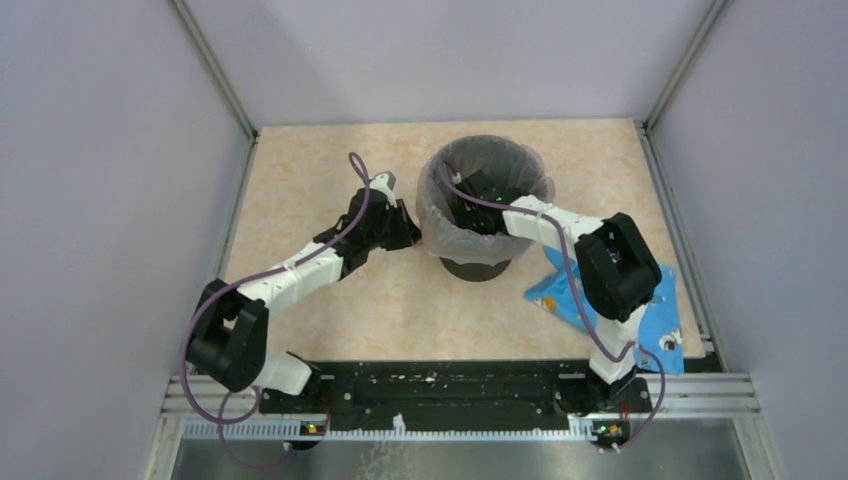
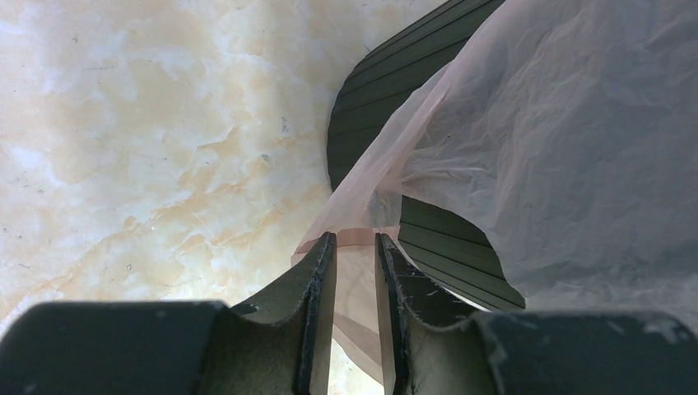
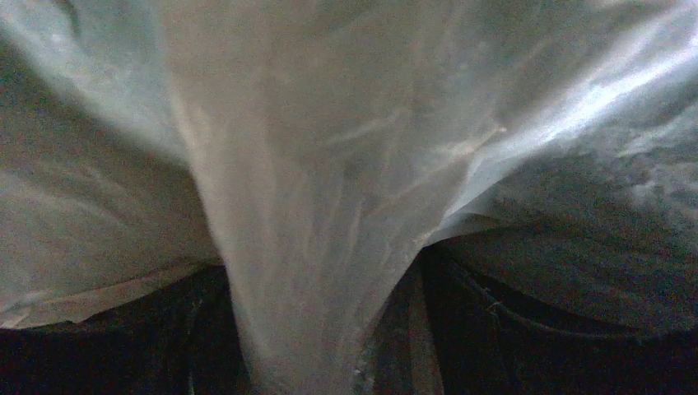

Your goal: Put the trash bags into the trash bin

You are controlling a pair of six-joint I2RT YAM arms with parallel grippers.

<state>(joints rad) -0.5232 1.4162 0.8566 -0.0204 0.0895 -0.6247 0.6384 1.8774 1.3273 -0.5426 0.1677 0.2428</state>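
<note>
The black trash bin stands at the table's middle back. A pale-pink translucent trash bag lines it and is folded out over the rim. My left gripper is at the bin's left outer side. In the left wrist view its jaws stand a narrow gap apart at the bag's hem, beside the bin's ribbed wall. My right gripper reaches down inside the bin. In the right wrist view it is open, with its jaws apart at a bunched funnel of the bag's film.
A blue plastic package lies flat on the table to the right of the bin, under my right arm. Grey walls and metal rails enclose the marbled tabletop on the left, back and right.
</note>
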